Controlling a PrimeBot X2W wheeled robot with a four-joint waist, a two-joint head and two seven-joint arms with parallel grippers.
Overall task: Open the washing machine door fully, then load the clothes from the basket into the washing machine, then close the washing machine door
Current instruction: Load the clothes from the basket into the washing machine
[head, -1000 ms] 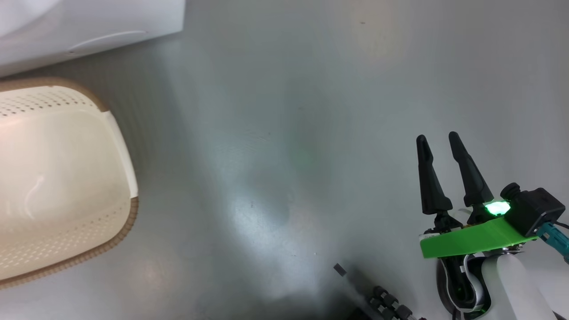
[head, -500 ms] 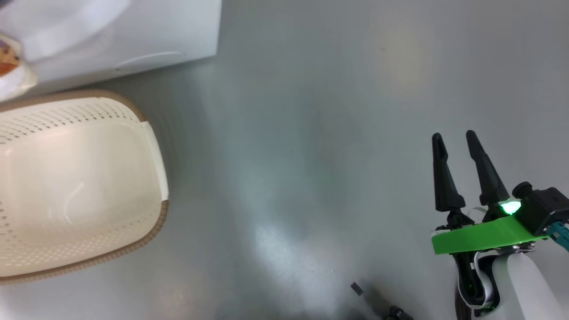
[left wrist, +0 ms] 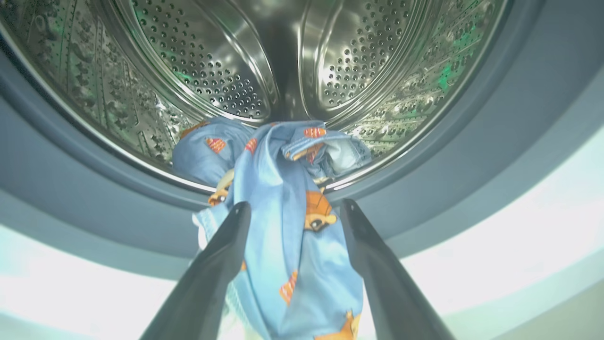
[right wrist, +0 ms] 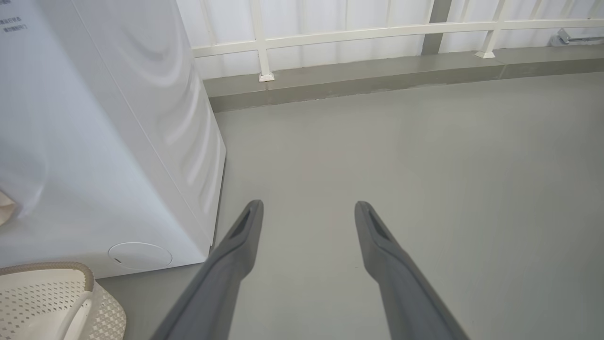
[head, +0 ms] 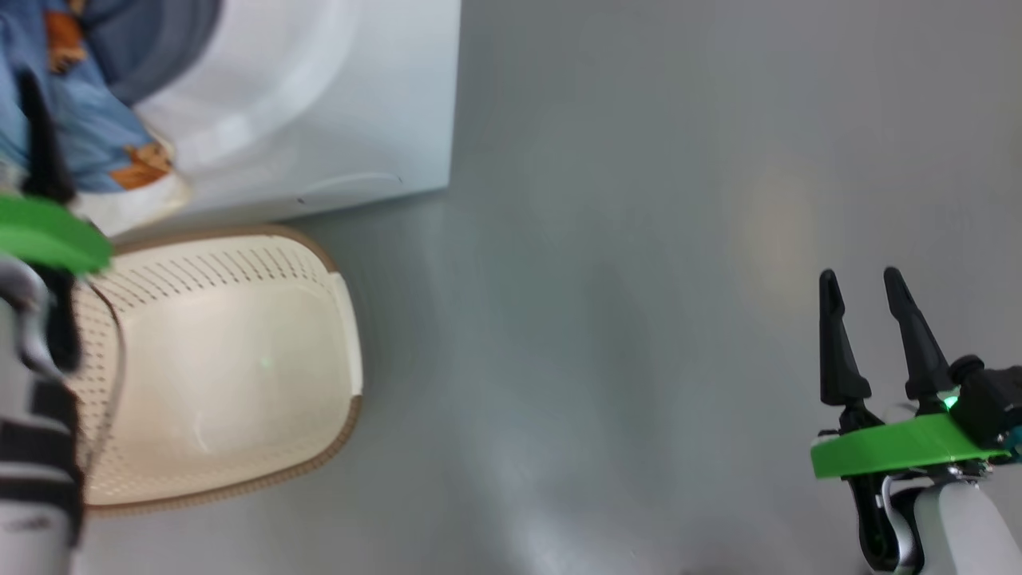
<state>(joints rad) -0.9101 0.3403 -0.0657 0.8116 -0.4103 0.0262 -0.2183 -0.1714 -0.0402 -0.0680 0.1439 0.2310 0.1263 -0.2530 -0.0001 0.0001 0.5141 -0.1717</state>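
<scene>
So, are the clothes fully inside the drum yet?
Partly in: the clothes bunch at the drum mouth, but a length hangs out over the gasket, between the open fingers of the left gripper.

The head camera looks steeply down on the floor, basket and washing machine front. The left wrist camera sits close at the drum mouth, facing in. The right wrist camera looks across the floor to a railing, sharing basket and washing machine with the head view.
</scene>
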